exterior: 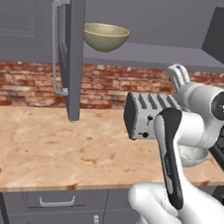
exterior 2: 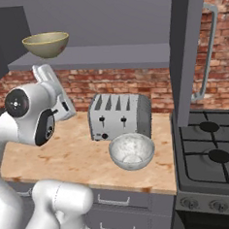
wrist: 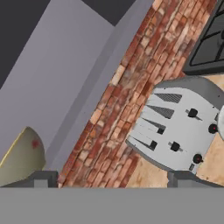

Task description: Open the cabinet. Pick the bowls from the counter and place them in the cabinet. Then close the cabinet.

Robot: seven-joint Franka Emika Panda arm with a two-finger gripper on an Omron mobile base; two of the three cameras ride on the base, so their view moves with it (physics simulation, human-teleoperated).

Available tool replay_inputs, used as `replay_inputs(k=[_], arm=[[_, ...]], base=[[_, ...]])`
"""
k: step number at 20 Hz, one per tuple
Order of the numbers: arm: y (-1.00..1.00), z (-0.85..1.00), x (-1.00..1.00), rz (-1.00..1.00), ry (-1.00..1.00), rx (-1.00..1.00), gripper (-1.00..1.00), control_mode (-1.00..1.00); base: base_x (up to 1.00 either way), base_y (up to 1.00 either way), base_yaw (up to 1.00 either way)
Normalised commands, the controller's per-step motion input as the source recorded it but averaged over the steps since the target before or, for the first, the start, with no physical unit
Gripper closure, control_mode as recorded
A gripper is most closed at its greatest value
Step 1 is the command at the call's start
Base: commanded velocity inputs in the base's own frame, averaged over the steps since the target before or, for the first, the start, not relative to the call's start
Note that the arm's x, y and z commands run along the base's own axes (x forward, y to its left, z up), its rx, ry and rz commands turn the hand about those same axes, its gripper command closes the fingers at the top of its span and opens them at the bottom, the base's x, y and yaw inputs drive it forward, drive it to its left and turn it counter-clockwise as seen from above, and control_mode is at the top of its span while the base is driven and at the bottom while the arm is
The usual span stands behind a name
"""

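The gripper [exterior: 177, 72] is held spread and empty above the toaster [exterior 2: 119, 117], the cabinet [exterior: 67, 48] is seen open with the olive bowl [exterior: 106, 36] already shelved, while the white bowl [exterior 2: 131, 151] remains on the counter [exterior: 69, 148], to be shelved before closing.

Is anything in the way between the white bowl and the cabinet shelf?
The toaster stands just behind the white bowl, under the shelf. Lifted straight up, the bowl looks to have a clear path. The doors are open; the olive bowl sits far left, leaving room.
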Motion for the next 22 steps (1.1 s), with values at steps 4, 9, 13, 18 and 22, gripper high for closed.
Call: replay_inputs(k=[4, 9, 13, 18, 22], arm=[[-0.1, -0.43, -0.01, 0.0, 0.16, -0.09, -1.0, -1.0], [-0.11, -0.44, 0.0, 0.0, 0.2, -0.07, -1.0, -1.0], [-0.11, -0.3, 0.0, 0.0, 0.25, 0.0, -1.0, -1.0], [-0.15, -0.36, 0.0, 0.0, 0.21, 0.0, -1.0, -1.0], [-0.16, -0.35, 0.0, 0.0, 0.21, 0.0, -1.0, -1.0]], base=[[0.0, 0.0, 0.0], [0.0, 0.0, 0.0], [0.0, 0.0, 0.0], [0.0, 0.0, 0.0], [0.0, 0.0, 0.0]])
